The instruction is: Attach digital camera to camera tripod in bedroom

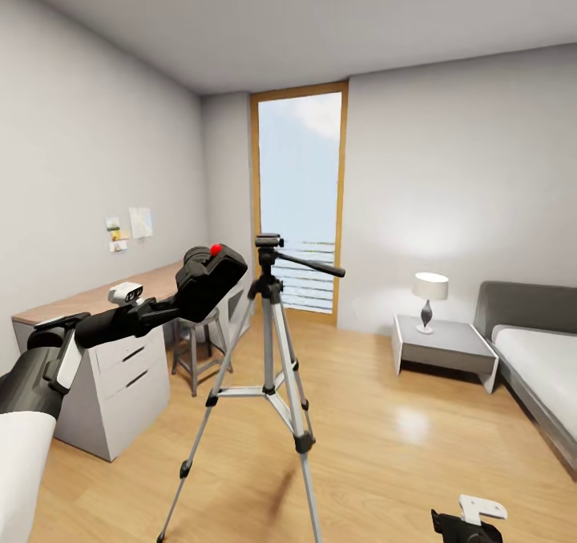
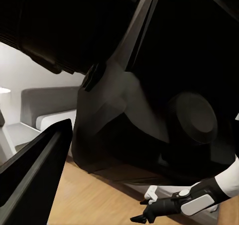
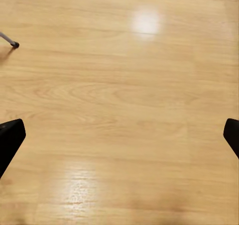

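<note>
Digital camera [image 1: 210, 280] in left end effector [image 1: 172, 307]

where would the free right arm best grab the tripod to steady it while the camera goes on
Judging by its pose, the camera tripod is best held on its upright centre column just below the black head, approached level from the robot's right. There the shaft is slim, vertical and bare, with the spread legs lower down, and the left gripper brings the digital camera from the other side.

Left tool [image 1: 192, 291] raised, clamped tight (arm outstretched); right tool [image 3: 119, 135] low, fingers spread.
</note>
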